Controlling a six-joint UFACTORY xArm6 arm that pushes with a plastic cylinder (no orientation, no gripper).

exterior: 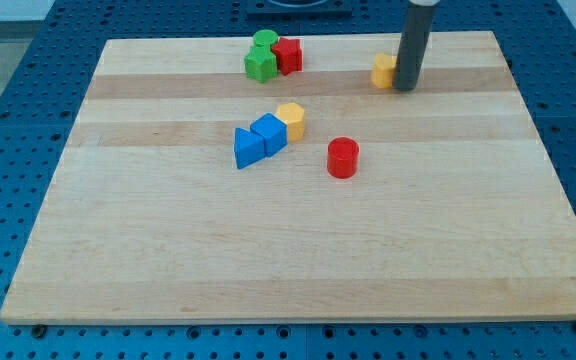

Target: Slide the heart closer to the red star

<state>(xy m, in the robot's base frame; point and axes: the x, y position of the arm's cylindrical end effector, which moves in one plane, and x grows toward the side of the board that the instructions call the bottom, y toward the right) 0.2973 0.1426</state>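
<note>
The yellow heart [382, 72] lies near the view's top, right of centre, partly hidden by the rod. My tip [405, 89] rests on the board, touching or almost touching the heart's right side. The red star [288, 55] sits near the top edge, well to the left of the heart, and touches two green blocks.
A green round block [265, 40] and a green star-like block [260, 67] sit just left of the red star. A yellow pentagon-like block [291, 120], a blue cube [269, 133] and a blue triangle [249, 149] cluster mid-board. A red cylinder [343, 158] stands to their right. The wooden board [288, 260] lies on a blue perforated table.
</note>
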